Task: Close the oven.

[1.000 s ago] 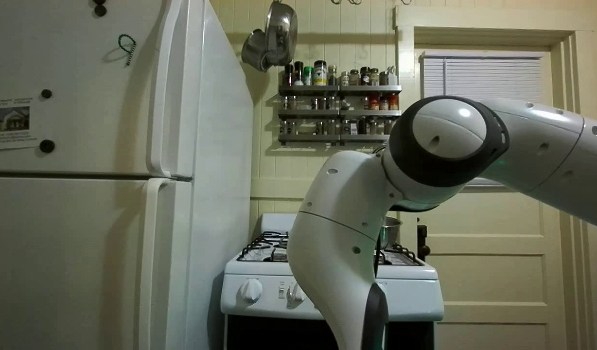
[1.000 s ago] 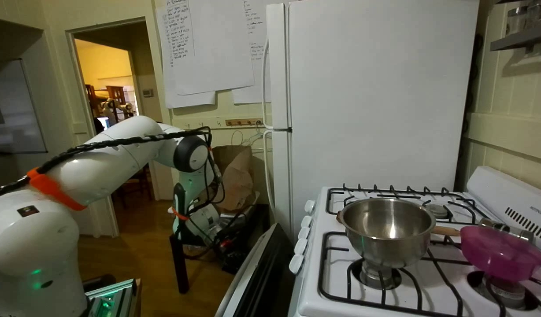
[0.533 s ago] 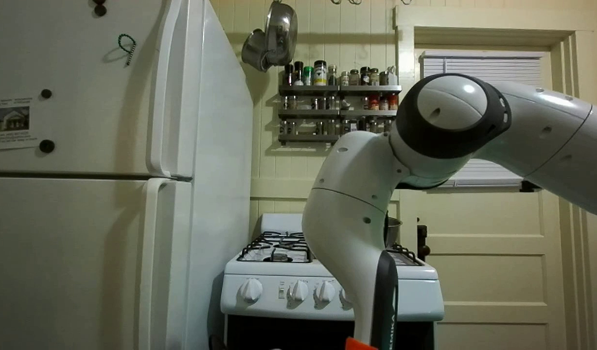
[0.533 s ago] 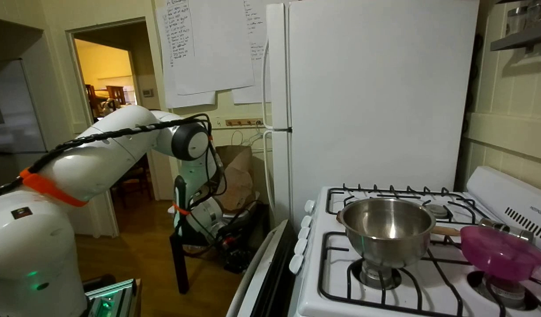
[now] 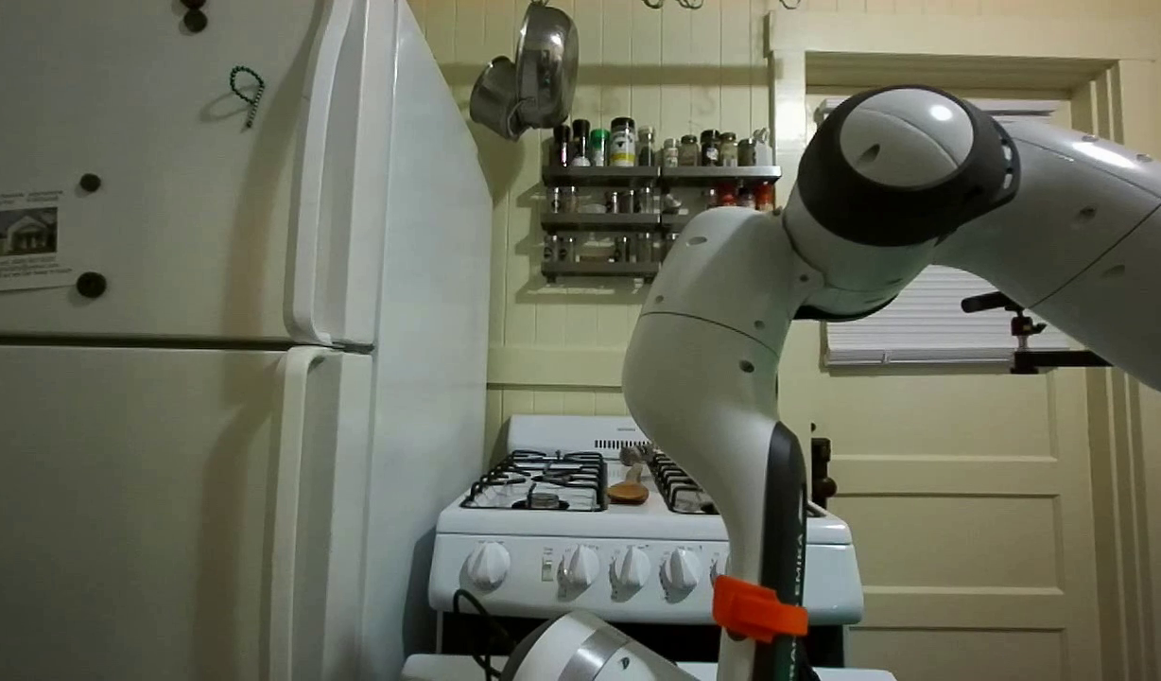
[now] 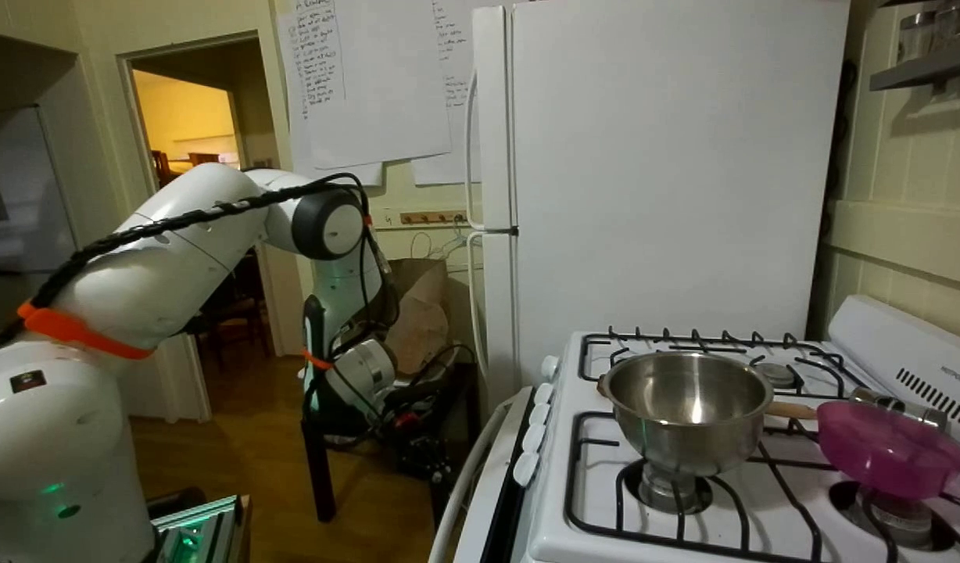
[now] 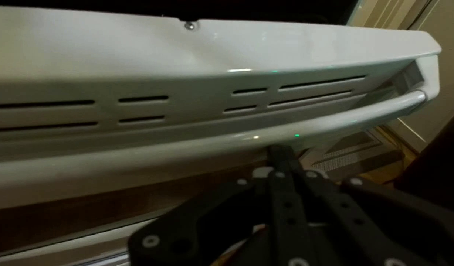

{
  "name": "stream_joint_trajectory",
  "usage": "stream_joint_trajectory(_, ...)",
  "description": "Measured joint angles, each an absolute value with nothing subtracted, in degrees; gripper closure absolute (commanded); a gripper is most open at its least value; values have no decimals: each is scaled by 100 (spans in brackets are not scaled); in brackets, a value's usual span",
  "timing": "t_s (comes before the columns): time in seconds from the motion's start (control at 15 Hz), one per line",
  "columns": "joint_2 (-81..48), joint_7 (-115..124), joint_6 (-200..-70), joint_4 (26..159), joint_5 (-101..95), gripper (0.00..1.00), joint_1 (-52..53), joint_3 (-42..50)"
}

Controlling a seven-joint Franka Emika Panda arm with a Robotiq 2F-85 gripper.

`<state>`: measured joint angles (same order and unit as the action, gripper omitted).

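Observation:
The white oven (image 5: 543, 525) stands with its door (image 6: 488, 500) partly open. The door leans out from the front panel with a dark gap behind it in an exterior view. The door's top edge and white bar handle (image 7: 219, 142) fill the wrist view. My gripper (image 7: 280, 149) is shut with its black fingers together and nothing seen between them. The fingertips are at the outer side of the handle, seemingly touching it; exact contact is hard to tell. In an exterior view the black gripper (image 6: 425, 453) is in front of the door.
A tall white refrigerator (image 5: 429, 284) stands beside the oven. A steel pot (image 6: 687, 414) and a pink bowl (image 6: 890, 450) sit on the stove top. A wooden spoon (image 5: 628, 492) lies between the grates. A black table leg (image 6: 317, 477) and a paper bag (image 6: 417, 313) are behind the arm.
The oven door has swung up, closer to the oven front, and its top edge has come into view. My arm has risen, with the gripper moving up and toward the oven.

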<state>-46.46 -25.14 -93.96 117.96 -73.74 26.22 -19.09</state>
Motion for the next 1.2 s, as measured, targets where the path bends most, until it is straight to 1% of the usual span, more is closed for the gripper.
stream_joint_trajectory(0.87,-4470,-2197,-9341,12316,-7819,99,2605,-1926)
stream_joint_trajectory(1.2,-4470,-2168,-9340,12330,-7837,100,2600,-1948)
